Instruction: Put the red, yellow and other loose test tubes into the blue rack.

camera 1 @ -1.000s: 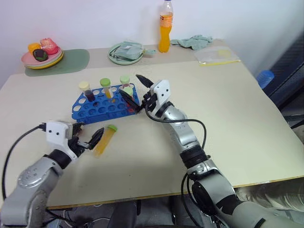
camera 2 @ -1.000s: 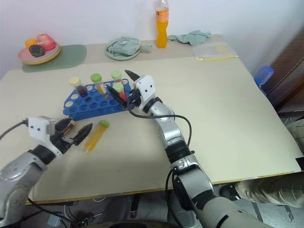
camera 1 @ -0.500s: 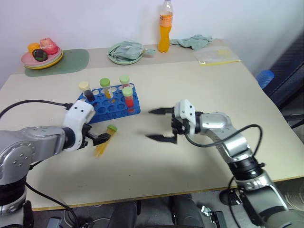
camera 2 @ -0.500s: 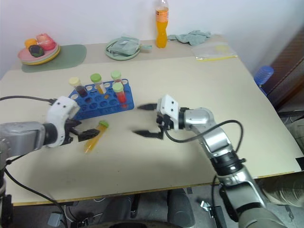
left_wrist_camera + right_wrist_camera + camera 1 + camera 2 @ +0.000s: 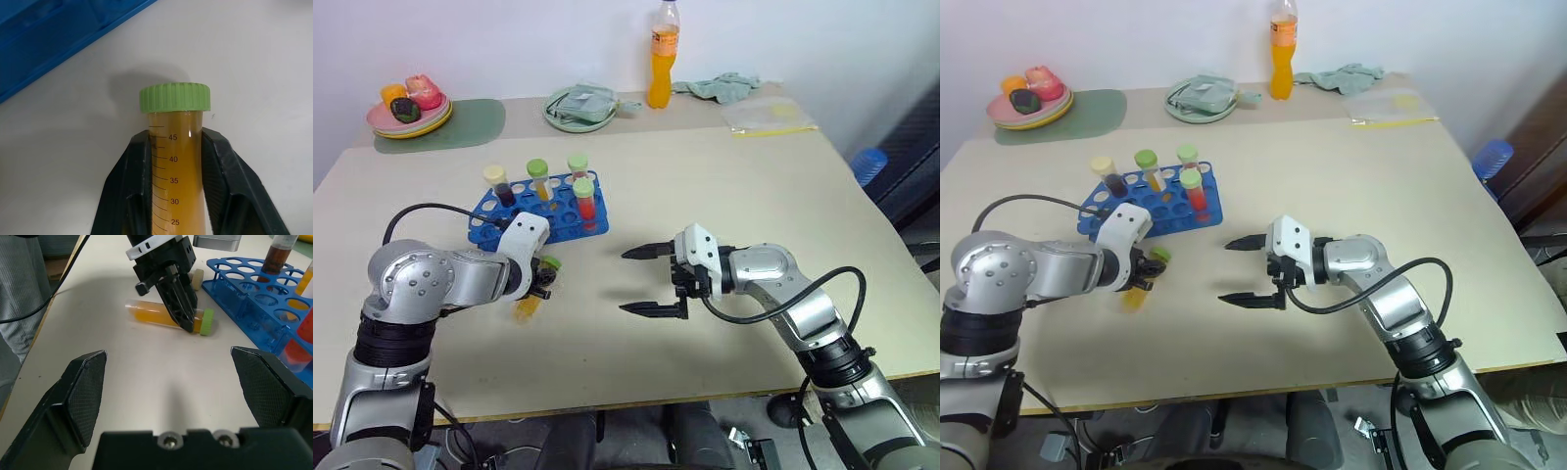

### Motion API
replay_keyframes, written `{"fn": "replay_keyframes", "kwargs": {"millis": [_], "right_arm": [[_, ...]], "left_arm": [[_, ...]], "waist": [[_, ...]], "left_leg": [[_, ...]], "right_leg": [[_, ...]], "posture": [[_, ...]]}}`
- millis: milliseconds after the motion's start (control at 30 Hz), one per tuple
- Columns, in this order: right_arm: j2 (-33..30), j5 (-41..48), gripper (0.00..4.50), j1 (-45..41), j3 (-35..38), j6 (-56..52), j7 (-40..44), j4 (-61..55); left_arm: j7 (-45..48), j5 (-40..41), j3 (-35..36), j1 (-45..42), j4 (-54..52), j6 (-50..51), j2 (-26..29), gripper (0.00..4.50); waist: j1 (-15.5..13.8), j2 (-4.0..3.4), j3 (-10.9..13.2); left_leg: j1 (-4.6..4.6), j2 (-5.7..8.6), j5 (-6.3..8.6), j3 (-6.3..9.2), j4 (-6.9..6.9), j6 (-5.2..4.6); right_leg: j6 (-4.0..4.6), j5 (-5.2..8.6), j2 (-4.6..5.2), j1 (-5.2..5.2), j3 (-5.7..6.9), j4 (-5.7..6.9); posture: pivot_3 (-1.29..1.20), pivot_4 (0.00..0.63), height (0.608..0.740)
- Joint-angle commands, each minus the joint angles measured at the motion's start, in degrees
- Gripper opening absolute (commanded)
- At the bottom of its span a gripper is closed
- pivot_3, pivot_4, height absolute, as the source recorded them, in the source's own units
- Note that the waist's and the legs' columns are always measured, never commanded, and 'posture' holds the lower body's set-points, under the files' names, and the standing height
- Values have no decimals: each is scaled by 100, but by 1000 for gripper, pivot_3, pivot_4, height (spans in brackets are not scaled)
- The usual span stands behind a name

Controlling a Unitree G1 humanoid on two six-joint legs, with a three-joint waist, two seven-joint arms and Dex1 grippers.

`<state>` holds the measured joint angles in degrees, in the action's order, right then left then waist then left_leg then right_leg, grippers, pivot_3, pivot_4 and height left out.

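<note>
A yellow test tube [image 5: 529, 305] with a green cap lies on the table just in front of the blue rack [image 5: 509, 223]. My left gripper [image 5: 540, 282] is shut on it, just below the cap, with a black finger [image 5: 139, 171] on either side of the tube [image 5: 175, 186]. The rack holds a red tube [image 5: 583, 202], a yellow one [image 5: 538, 180], a dark one [image 5: 496, 186] and one more at the back. My right gripper [image 5: 625, 282] hovers open over bare table to the right of the rack, pointing toward the tube [image 5: 151, 316], with nothing between its fingers.
At the table's far side stand an orange drink bottle [image 5: 663, 59], a green plate with a cloth [image 5: 579, 106] and a plate of coloured items on a green mat [image 5: 409, 108]. A cloth [image 5: 729, 86] and a plastic bag [image 5: 769, 113] lie at the far right.
My left gripper turned down over the yellow tube and closed on it. My right gripper left the rack, where the red tube now stands, and drew back over the table, still open.
</note>
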<state>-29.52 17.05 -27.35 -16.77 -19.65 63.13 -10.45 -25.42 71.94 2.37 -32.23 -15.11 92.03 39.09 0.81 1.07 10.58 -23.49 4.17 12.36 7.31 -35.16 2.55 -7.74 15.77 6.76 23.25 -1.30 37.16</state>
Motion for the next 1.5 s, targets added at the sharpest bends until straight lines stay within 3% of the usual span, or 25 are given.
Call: {"fn": "replay_keyframes", "kwargs": {"millis": [33, 133, 267, 333, 400, 467, 600, 767, 1067, 1500], "right_arm": [[24, 26, 4500, -39, 14, 53, -2, -195], [26, 14, 4500, -25, 12, 69, -6, -179], [28, 23, 4500, 41, 50, 54, -67, -164], [93, 29, 4500, 88, 101, 82, -183, -100], [202, 5, 4500, 126, 148, 110, -363, 12], [303, -47, 4500, 166, 178, 151, -541, 109], [562, 13, 4500, 329, 326, 93, -930, 186], [672, -62, 4500, 588, 408, 36, -1359, 15], [601, -25, 4500, 888, 495, -130, -1694, -319], [585, 1, 4500, 844, 479, -168, -1755, -323]], "left_arm": [[-254, 390, 49, -1, -92, 47, 278, 750], [162, 325, 577, 232, -872, -226, 442, 750], [1791, -890, 1465, 1311, -2426, -2311, 884, 750], [2026, -1861, 1795, 1899, -2709, -3540, 635, 750], [2423, -2367, 1834, 2106, -2667, -4718, 36, 750], [2374, -3079, 1406, 2023, -2406, -5426, -438, 750], [1535, -5610, -96, 1626, -1431, -7171, -1373, 750], [1108, -7001, -669, 1345, 140, -9148, -2521, 750], [979, -7643, -536, 1135, 1775, -10694, -3165, 750], [1100, -7598, -206, 807, 3009, -11462, -3502, 750]], "waist": [[4, 0, 0], [2, 0, 0], [15, 0, 0], [0, -4, -2], [-36, -4, -3], [-109, 6, -7], [-195, 12, -11], [-150, 16, -13], [-146, 14, -13], [-144, 14, -14]], "left_leg": [[0, 0, 0, 0, 0, 0], [0, 0, 0, -3, 1, 0], [-4, -4, -15, -17, 8, 27], [-3, -5, -15, -33, 10, 27], [0, -6, -11, -48, 11, 20], [-1, -6, -2, -43, 6, 3], [-1, 1, 1, -45, -2, -2], [-2, 4, 4, -48, -3, -7], [-3, 0, 6, -53, -3, -11], [-2, 2, 6, -52, -9, -13]], "right_leg": [[0, 0, 0, 0, 0, 0], [0, 0, 0, 1, -1, 0], [2, 1, 0, 11, -9, -2], [4, 1, 0, 8, -9, -9], [5, 0, 3, 3, -12, -16], [6, 0, 3, -8, -5, -22], [5, -3, 5, -18, -6, -31], [-11, -14, 5, -24, -6, -52], [-12, -14, 1, -11, -7, -37], [-13, -13, 1, -12, -6, -27]], "posture": [[0, 150, 740], [0, 150, 740], [0, 150, 740], [0, 150, 740], [0, 150, 740], [0, 150, 740], [0, 150, 740], [0, 150, 740], [0, 150, 740], [0, 150, 740]]}}
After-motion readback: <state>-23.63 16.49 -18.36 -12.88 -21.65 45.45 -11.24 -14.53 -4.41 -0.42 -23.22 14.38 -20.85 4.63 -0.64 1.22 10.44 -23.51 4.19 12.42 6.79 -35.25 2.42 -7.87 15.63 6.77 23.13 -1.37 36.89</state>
